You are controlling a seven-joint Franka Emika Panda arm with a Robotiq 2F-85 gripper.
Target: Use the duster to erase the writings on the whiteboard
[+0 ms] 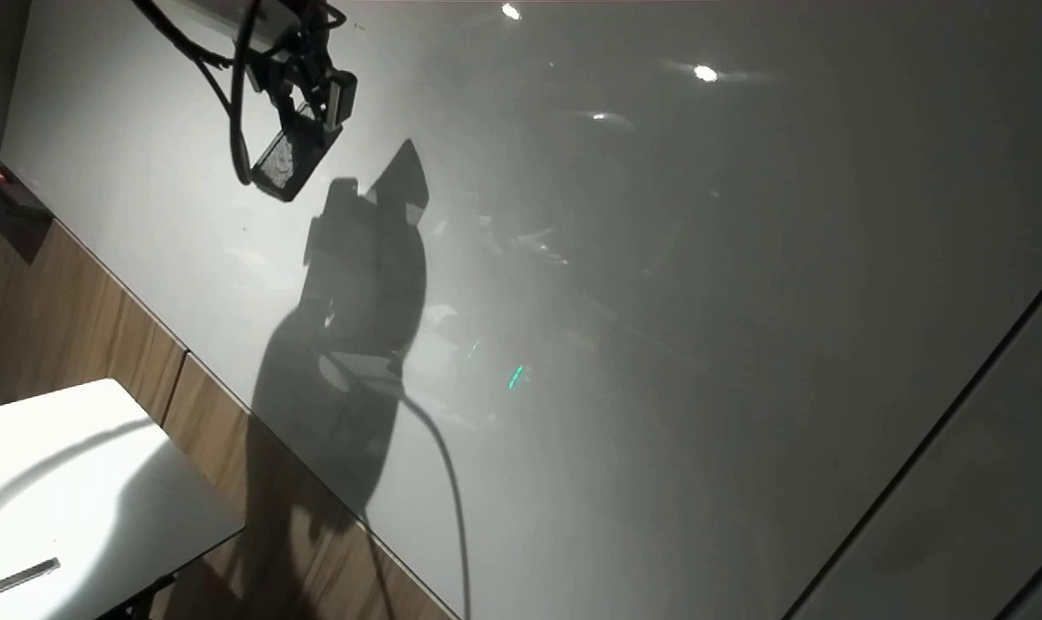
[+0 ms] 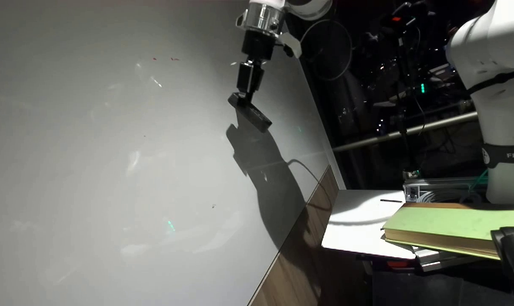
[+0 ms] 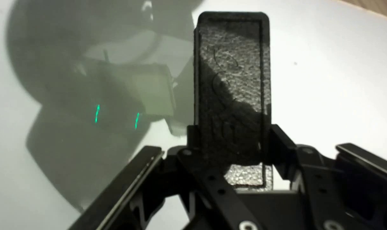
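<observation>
Large, glossy grey-white whiteboard (image 1: 788, 387): filled most of both exterior views. Black, two-fingered gripper (image 3: 235, 140): lower centre of the wrist view, jaws clamped across the next item. Dark grey-black rectangular duster (image 3: 241, 64): upper centre there, held off the whiteboard; a tilted press risked twisting it, leaving traces. Small red marks (image 2: 175, 59), presumably writings: upper left of an exterior view.

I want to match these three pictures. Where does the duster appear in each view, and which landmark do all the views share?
In an exterior view: duster at upper left, held in the jaws.
In an exterior view: duster near the middle, slightly above centre.
In the wrist view: duster right of centre, reaching towards the top edge.
Shared landmark: the dark shadow on the whiteboard, mainly below the duster in both exterior views, left of it in the wrist view.
</observation>
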